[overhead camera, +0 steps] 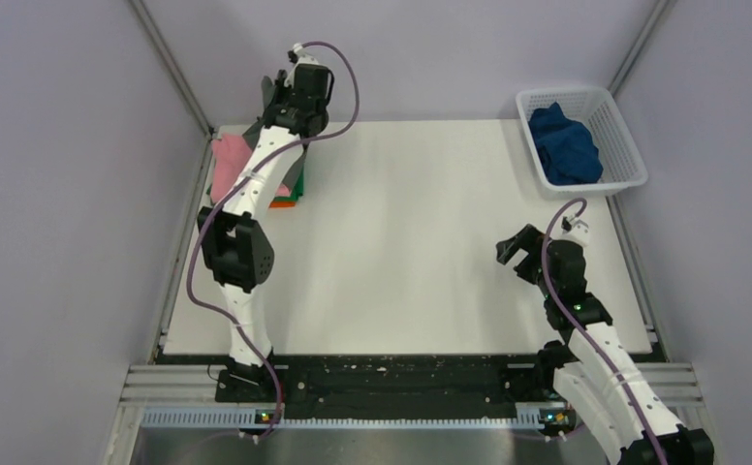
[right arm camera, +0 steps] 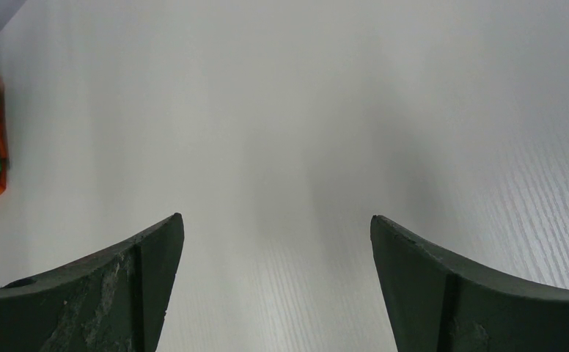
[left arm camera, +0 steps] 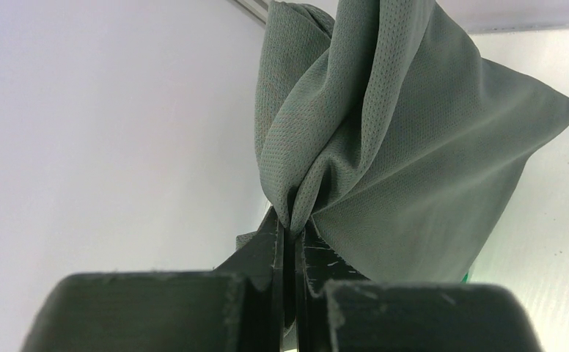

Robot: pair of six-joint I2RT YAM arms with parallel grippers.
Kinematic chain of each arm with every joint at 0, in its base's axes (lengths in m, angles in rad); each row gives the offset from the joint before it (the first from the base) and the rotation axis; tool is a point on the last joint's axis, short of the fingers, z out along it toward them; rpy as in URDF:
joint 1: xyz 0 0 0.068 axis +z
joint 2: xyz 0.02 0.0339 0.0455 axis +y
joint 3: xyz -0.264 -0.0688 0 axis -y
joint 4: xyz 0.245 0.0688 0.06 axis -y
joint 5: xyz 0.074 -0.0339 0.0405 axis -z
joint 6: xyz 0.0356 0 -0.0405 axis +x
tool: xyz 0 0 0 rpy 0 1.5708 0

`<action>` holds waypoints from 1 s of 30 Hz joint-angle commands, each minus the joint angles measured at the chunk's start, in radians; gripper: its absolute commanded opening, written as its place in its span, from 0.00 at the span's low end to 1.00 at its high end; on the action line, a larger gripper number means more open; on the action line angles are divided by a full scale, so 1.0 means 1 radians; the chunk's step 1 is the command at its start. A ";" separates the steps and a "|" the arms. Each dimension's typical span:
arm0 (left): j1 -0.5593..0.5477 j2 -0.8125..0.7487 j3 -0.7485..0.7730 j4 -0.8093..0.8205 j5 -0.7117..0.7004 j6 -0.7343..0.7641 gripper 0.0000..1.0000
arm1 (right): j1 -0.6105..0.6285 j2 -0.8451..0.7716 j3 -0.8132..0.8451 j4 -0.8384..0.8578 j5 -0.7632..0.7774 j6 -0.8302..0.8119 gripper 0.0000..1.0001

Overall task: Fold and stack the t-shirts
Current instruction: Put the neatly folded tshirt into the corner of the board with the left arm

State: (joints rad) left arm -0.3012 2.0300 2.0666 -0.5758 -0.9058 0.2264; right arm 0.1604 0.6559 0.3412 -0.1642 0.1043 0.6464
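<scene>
Near right, the right gripper (right arm camera: 274, 220) hangs over the table (overhead camera: 401, 242), fingers apart. Far left, the left gripper (left arm camera: 290, 231) is clamped on the grey t-shirt (left arm camera: 399, 147), beside the pink, green and orange pile (overhead camera: 225, 165). Far right, the blue t-shirt (overhead camera: 564, 145) lies in the basket (overhead camera: 627, 145).

A: Which colours are you logging for the cloth?
B: You are reading the dark grey t-shirt (left arm camera: 413, 161) as plain, leaning greenish, its weave showing fine pinholes. The pink t-shirt (overhead camera: 225, 165), green t-shirt (overhead camera: 298, 181) and orange t-shirt (overhead camera: 283, 203) are each showing one flat colour; the dark blue t-shirt (overhead camera: 564, 143) likewise.
A: And the fixtures you are viewing?
B: The basket (overhead camera: 627, 145) is showing white mesh, the table (overhead camera: 411, 252) is showing plain white, the arms (overhead camera: 256, 172) are showing white and black, the cables (overhead camera: 357, 92) purple, the fingers (right arm camera: 105, 301) blackish green.
</scene>
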 commanded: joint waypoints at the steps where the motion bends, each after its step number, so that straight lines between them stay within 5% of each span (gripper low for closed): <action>1: 0.026 -0.059 0.019 -0.002 0.008 -0.048 0.00 | -0.006 0.004 0.044 0.016 0.015 -0.017 0.96; 30: 0.315 0.091 -0.109 0.065 0.310 -0.145 0.00 | -0.005 0.059 0.079 -0.025 0.114 -0.043 0.96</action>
State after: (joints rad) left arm -0.0208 2.1258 1.9682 -0.5758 -0.6621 0.1192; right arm 0.1604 0.7166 0.3634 -0.1810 0.1673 0.6270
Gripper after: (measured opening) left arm 0.039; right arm 0.960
